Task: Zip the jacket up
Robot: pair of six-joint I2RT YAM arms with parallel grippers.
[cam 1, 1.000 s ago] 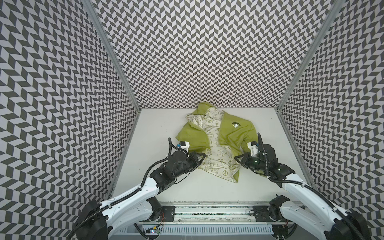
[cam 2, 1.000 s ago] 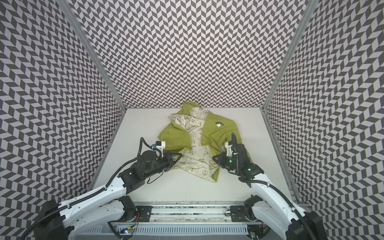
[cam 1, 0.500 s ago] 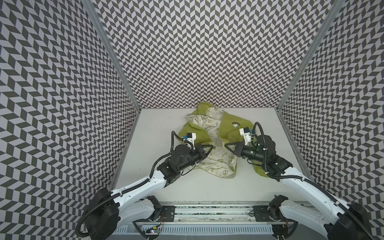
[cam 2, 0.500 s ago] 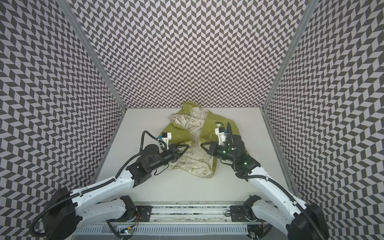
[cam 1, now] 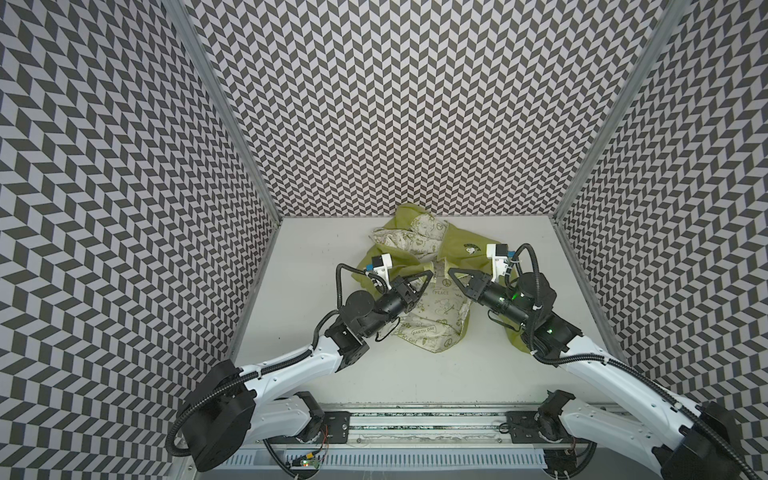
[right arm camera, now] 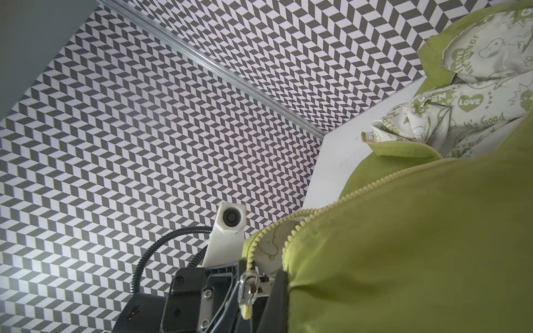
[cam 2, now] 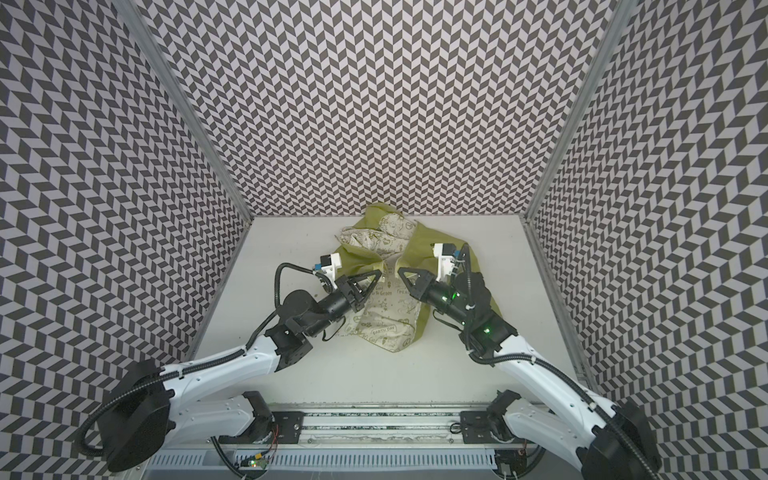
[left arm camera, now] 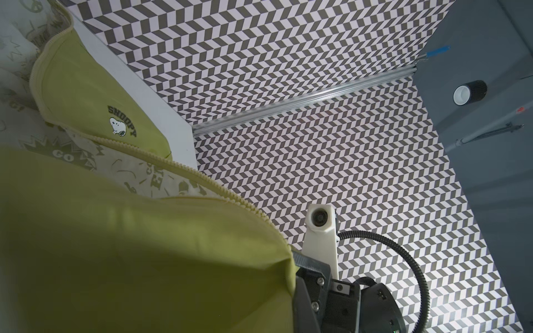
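Top views, both: jacket (cam 1: 439, 318) (cam 2: 386, 322) lies open, lining up, at the back-middle of the worktop (cam 1: 307, 299). Long axis runs back to front, with the hood end against the back wall (cam 1: 415, 124) and the hem end toward my bases. My left tool (cam 1: 430, 273) and right tool (cam 1: 450, 272) sit nearly tip to tip over the jacket's middle, just apart from each other. Both are clamped on jacket fabric. The left pinches the front edge on its side and the right pinches the opposite front edge, so the two edges are gathered at the centre. The rest of the jacket spreads under and behind the tools, and green fabric runs under my right arm.

Right wrist view: zipper teeth run along the green edge into the left tool, with the slider (right arm camera: 248, 285) hanging at its jaws.

Left wrist view: the other toothed edge runs to the right tool's tip, and the logo (left arm camera: 121, 127) sits on the green panel beyond.
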